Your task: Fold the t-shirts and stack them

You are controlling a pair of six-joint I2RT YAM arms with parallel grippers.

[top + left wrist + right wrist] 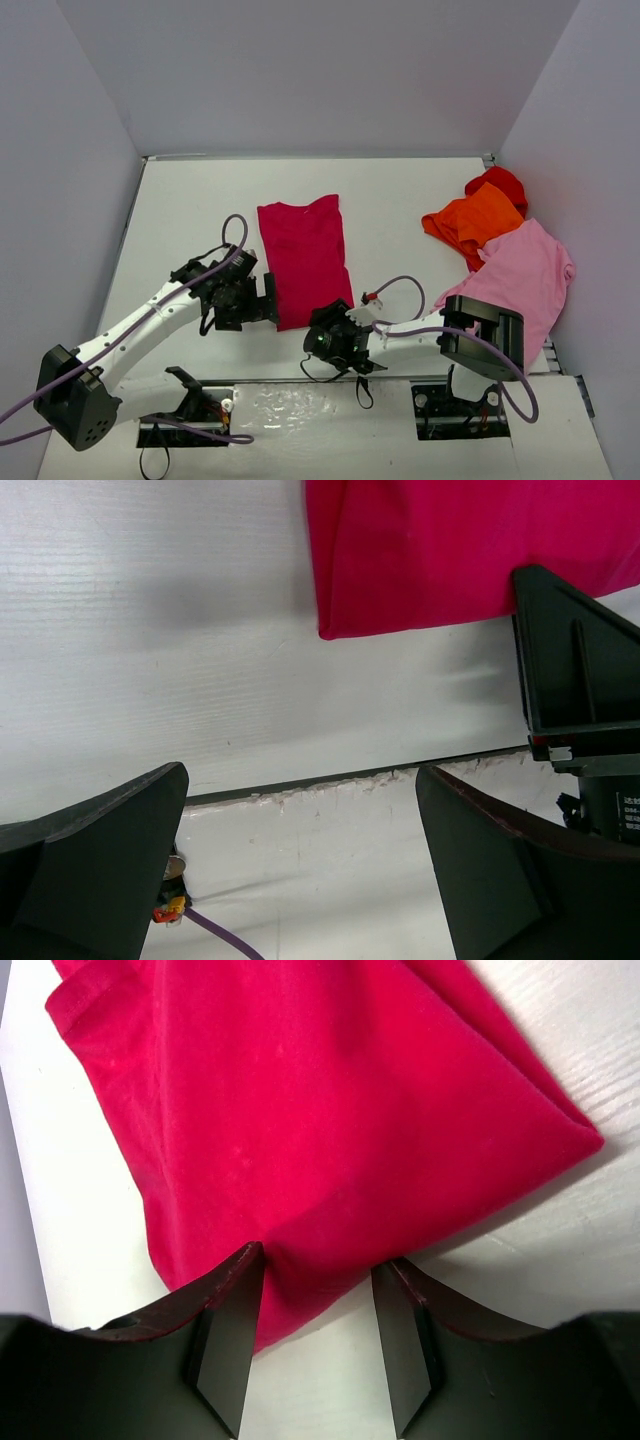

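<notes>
Right end effector (320, 1260) astride crimson t-shirt (320, 1110)

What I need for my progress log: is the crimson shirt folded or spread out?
Folded. The crimson shirt lies as a narrow strip with no sleeves sticking out, and the right wrist view shows doubled layers at its edge.
</notes>
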